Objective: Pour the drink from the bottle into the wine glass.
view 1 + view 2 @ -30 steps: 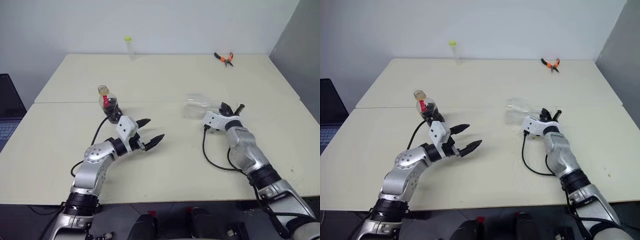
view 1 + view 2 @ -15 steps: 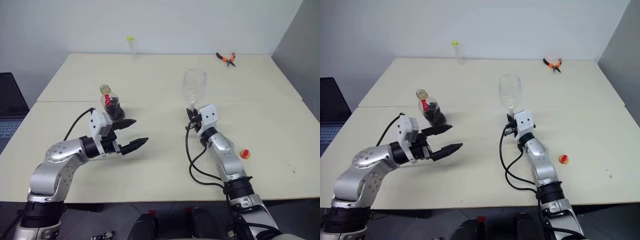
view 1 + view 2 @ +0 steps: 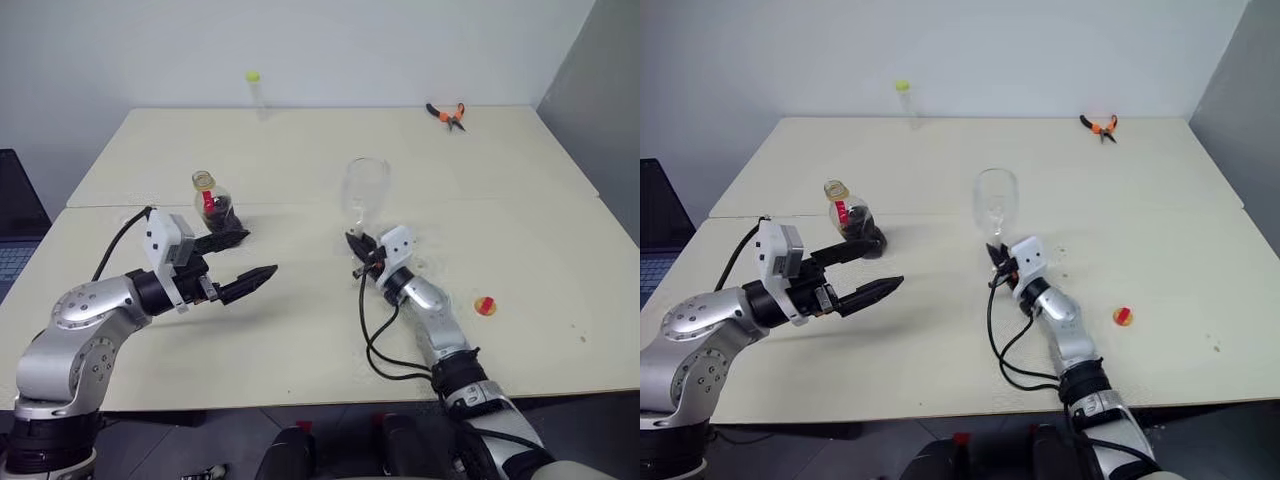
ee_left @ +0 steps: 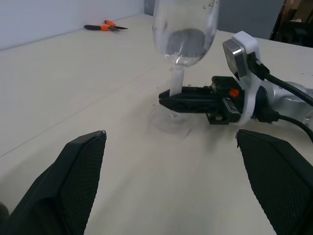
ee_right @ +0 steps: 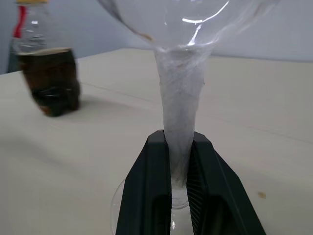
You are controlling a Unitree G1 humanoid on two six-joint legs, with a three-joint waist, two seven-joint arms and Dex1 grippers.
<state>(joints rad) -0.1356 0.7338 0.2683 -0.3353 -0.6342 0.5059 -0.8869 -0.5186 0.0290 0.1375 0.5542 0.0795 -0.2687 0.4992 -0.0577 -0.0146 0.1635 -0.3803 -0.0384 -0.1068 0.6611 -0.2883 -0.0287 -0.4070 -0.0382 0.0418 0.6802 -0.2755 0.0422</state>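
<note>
Clear wine glass (image 3: 364,189), empty, upright at mid-table, foot apparently still just above the top, stem pinched between the closed fingers of the right gripper (image 3: 356,243). Bottle (image 3: 216,205), clear plastic, uncapped, with dark drink (image 5: 51,78) in its lower half and a red neck label, no writing legible; it stands on the table's left half, well apart from the glass. Left gripper (image 3: 238,263), jaws wide apart and holding nothing, hangs just in front of the bottle. Yellow-and-red cap (image 3: 485,306) lies right of the glass. Orange pliers (image 3: 447,115) and thin tube (image 3: 258,93) at far edge. Risk, as judged: the thin stem could slip or tip if the pinch twists; the open bottle could spill if knocked.
</note>
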